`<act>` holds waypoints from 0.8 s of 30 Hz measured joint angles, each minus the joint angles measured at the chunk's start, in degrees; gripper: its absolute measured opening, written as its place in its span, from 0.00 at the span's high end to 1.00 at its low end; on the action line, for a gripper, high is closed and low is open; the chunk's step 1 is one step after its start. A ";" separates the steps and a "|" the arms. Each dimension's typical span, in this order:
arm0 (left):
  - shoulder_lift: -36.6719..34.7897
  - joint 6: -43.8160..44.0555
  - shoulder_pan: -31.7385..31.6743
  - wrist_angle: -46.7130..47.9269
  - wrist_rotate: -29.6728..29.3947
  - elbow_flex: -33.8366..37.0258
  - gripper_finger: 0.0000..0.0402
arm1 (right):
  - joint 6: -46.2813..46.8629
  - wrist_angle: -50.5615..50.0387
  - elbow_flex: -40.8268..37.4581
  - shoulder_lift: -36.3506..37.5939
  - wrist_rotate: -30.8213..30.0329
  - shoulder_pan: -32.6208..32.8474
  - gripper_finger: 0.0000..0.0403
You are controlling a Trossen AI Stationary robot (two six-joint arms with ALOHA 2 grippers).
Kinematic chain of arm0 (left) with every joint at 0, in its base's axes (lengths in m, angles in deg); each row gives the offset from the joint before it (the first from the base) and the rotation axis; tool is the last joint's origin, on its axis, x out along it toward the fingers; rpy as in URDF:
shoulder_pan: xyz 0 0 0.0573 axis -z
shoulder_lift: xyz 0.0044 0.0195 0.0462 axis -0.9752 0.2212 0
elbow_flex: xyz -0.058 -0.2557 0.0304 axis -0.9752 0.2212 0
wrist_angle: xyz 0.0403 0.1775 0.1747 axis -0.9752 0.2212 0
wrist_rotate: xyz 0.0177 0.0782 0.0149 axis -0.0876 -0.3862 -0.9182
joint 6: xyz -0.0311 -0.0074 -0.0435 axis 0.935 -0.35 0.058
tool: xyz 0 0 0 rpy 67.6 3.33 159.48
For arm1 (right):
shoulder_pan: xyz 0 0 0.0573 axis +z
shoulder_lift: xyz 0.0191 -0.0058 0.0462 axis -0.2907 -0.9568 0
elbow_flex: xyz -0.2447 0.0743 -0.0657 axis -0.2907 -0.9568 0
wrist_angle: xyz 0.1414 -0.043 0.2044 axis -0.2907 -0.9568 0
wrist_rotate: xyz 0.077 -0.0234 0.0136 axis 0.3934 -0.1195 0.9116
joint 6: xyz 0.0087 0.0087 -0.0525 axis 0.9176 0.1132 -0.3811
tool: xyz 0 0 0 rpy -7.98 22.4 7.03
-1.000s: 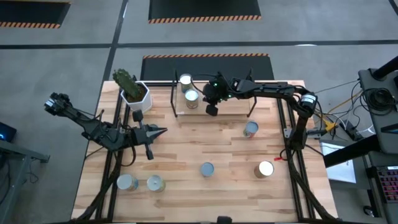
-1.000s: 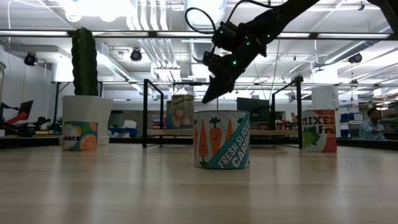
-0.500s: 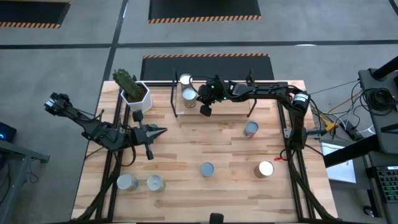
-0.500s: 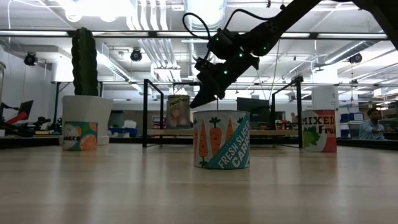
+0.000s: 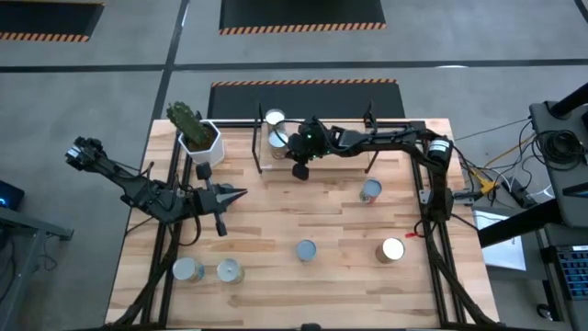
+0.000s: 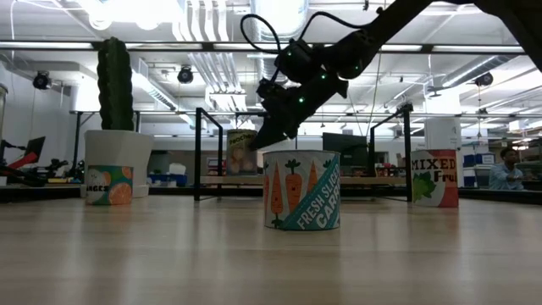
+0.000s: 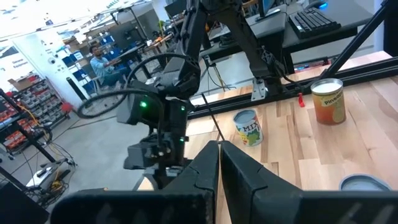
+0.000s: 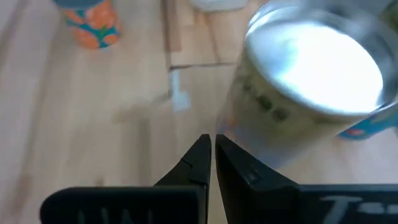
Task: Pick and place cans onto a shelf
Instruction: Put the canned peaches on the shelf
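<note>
Right end effector point(image 5: 298, 169) hangs above the left end of the shelf point(image 5: 322, 158) at the far side of the table point(image 5: 294, 216), its two fingers pressed together and holding nothing. Its wrist view shows the closed fingertips point(image 8: 210, 149) just beside a can with a shiny top point(image 8: 311, 68), though whether they touch the can cannot be told. From above, this can on the shelf point(image 5: 278, 140) stands just to the left of the end effector, with a second can point(image 5: 274, 118) behind it near the shelf's black upright. In the low view the right arm reaches down from the upper right, its tip point(image 6: 258, 142) close to the can on the shelf point(image 6: 241, 152).

Left end effector point(image 5: 241, 193) waits over the left half of the table, fingers shut and empty, pointing toward the table's middle; its wrist view shows the closed fingers point(image 7: 219, 163).

Other cans stand off the shelf: one right of centre point(image 5: 370, 191), one with a bright top at the near right point(image 5: 391, 249), one near the middle point(image 5: 306, 250), and two at the near left point(image 5: 188, 269) point(image 5: 229, 270). The low view shows the carrot-labelled can point(image 6: 301, 189) closest to the camera. A cactus in a white pot point(image 5: 197, 133) stands at the far left corner.
</note>
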 joint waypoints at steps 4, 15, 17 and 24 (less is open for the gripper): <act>0.02 0.00 0.00 0.04 0.00 0.00 1.00 | -0.26 0.64 0.00 0.11 -0.36 -0.09 0.97; 0.11 -0.02 -0.07 0.04 0.00 0.00 1.00 | -1.54 2.68 0.02 0.17 -0.92 -0.60 0.97; 0.11 -0.02 -0.07 0.04 0.00 0.00 1.00 | -1.56 2.96 0.02 0.14 -0.89 -0.59 0.97; 0.11 -0.02 -0.07 0.04 0.00 0.00 1.00 | -2.26 -0.94 0.02 1.11 -0.94 -0.80 0.97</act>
